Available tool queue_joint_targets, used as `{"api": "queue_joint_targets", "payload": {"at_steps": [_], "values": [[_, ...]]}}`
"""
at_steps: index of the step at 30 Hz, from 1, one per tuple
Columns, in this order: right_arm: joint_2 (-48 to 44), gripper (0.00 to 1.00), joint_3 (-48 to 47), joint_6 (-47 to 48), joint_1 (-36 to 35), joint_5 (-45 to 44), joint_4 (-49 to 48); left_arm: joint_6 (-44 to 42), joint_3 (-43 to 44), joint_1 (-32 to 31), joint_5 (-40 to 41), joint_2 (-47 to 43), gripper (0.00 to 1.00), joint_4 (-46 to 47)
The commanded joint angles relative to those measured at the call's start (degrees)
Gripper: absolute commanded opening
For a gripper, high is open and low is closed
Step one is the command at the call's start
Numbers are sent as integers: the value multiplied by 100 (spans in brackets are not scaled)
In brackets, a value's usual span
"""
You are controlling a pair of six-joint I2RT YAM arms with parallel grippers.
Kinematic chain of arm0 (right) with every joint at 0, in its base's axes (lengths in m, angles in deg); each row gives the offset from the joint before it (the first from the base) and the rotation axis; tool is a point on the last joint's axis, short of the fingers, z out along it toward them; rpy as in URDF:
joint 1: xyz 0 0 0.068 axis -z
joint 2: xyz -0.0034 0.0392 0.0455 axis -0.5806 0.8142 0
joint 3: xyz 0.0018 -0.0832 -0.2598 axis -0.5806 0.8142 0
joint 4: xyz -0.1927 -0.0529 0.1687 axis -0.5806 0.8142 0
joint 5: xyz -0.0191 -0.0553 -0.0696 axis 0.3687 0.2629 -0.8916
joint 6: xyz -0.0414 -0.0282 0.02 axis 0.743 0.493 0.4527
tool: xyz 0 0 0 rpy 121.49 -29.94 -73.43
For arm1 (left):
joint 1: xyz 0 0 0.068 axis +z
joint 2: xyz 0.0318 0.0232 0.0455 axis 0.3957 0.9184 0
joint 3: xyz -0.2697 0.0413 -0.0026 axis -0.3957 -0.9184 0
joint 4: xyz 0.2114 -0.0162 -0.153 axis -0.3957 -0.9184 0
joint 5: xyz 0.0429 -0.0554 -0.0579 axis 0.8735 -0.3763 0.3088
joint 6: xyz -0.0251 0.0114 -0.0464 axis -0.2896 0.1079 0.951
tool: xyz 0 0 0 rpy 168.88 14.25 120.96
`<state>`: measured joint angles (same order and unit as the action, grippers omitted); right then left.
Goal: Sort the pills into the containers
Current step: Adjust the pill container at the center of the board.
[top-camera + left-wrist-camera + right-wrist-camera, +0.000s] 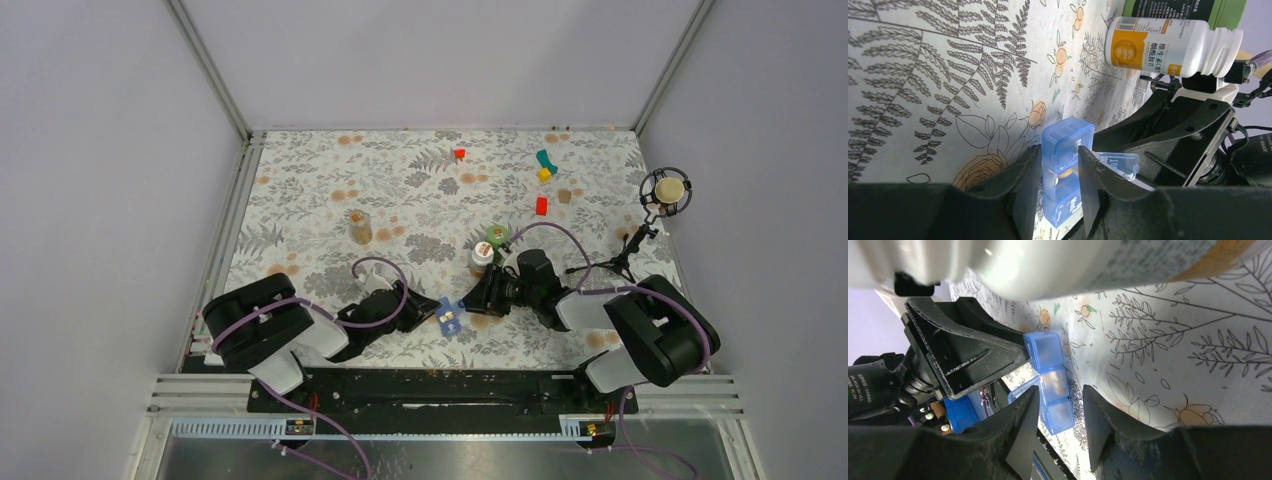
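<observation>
The containers are one small translucent blue pill box (pixel 449 319) lying near the table's front edge between both arms. My left gripper (pixel 1060 150) is open around the pill box (pixel 1066 145) across its middle. The middle lid (pixel 1118 163) stands open, and an orange pill (pixel 1064 173) lies in that compartment. My right gripper (pixel 1060 392) is open, its fingers either side of the box's (pixel 1057 415) end compartment, with a gap on the right side. Tan pills (pixel 1055 382) show through the compartments.
A white bottle (pixel 483 255) and a green-lidded bottle (pixel 498 237) stand just behind the right gripper (pixel 472 302). An amber bottle (pixel 360 227) stands mid-left. Red blocks (pixel 541 205), a teal and a yellow block (pixel 545 167) and a microphone stand (pixel 665 190) are at the far right.
</observation>
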<state>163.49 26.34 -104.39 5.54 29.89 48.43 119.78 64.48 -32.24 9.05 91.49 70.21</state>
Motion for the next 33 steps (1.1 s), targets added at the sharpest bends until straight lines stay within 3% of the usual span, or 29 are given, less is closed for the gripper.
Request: {"api": "queue_joint_targets", "payload": {"at_steps": [1,8,27,33], "values": [[12,45,109,62,-62,130,-327,-178,155,-56,220,-110,36,-833],[-123,46,25,76,-63,-30,-17,-487,537,-165,209,-131,46,-1571],[-239,45,0,-102,-62,-414,392,-1016,1217,-440,519,-163,45,-3280],[-732,51,153,-268,-50,-776,662,-1172,1330,-474,665,-288,46,-3533]]}}
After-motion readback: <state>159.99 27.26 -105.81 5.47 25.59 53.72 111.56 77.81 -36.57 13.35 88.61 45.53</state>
